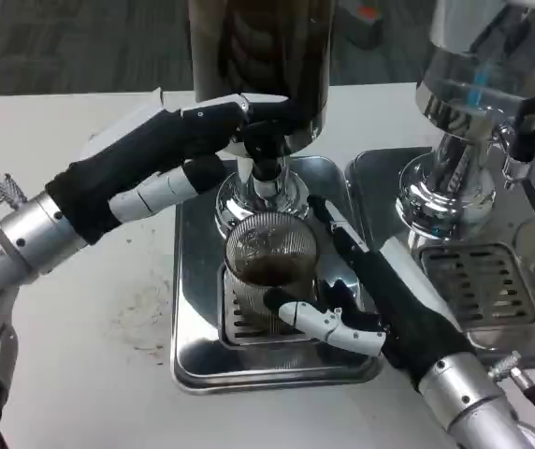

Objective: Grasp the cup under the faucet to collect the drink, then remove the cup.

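Note:
A ribbed clear glass cup (267, 267) stands on the drip grate under the black faucet (264, 150) of the dark drink dispenser (260, 47). A little dark liquid lies in its bottom. My right hand (356, 295) wraps around the cup from the right, thumb across its front and fingers behind. My left hand (207, 136) reaches up to the faucet lever, its fingers resting on the black tap handle.
The dispenser stands on a shiny steel tray (193, 309). A second dispenser (478, 103) with its own tray and grate (478, 281) stands at the right. Brown stains mark the white table (141, 313) left of the tray.

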You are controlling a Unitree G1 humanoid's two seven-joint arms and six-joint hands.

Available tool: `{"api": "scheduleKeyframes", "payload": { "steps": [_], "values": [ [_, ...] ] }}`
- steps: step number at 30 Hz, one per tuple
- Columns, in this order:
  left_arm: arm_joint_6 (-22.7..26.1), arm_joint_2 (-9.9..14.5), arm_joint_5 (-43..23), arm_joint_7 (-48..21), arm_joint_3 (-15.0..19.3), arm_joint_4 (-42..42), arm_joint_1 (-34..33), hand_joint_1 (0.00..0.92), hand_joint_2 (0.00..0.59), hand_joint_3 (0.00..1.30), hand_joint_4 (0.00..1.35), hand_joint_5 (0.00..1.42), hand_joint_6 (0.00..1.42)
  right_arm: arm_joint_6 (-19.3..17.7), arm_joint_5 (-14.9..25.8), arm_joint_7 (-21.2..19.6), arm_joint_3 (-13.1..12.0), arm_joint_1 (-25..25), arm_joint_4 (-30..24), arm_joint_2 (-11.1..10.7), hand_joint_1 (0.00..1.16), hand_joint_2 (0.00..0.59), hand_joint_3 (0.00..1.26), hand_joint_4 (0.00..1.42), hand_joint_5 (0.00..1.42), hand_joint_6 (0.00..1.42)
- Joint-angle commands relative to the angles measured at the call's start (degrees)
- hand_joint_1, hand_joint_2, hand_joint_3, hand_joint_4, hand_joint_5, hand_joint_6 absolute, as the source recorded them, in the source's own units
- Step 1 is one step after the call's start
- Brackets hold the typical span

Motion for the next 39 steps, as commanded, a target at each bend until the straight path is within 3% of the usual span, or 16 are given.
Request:
{"api": "scheduleKeyframes", "payload": {
  "steps": [1, 17, 39],
  "values": [
    [2.4, 1.1, 0.6, -0.3, 1.6, 2.3, 1.9, 0.000, 0.104, 0.27, 0.22, 0.19, 0.27, -1.5, 0.6, 0.3, -0.1, -0.6, 0.7, 0.0, 0.54, 0.208, 0.00, 0.00, 0.00, 0.03],
    [5.3, 2.3, 0.4, 0.0, 7.1, 4.3, 4.6, 0.000, 0.114, 0.31, 0.25, 0.22, 0.27, -1.9, 0.3, 0.7, 0.6, -1.5, 2.1, 0.0, 0.54, 0.203, 0.00, 0.00, 0.00, 0.03],
    [6.2, 2.8, 0.8, 0.9, 9.8, 3.9, 8.1, 0.000, 0.116, 0.34, 0.28, 0.23, 0.29, 0.4, -2.4, 0.2, 2.0, -3.6, 4.7, 0.5, 0.59, 0.194, 0.00, 0.00, 0.00, 0.02]
  ]
}}
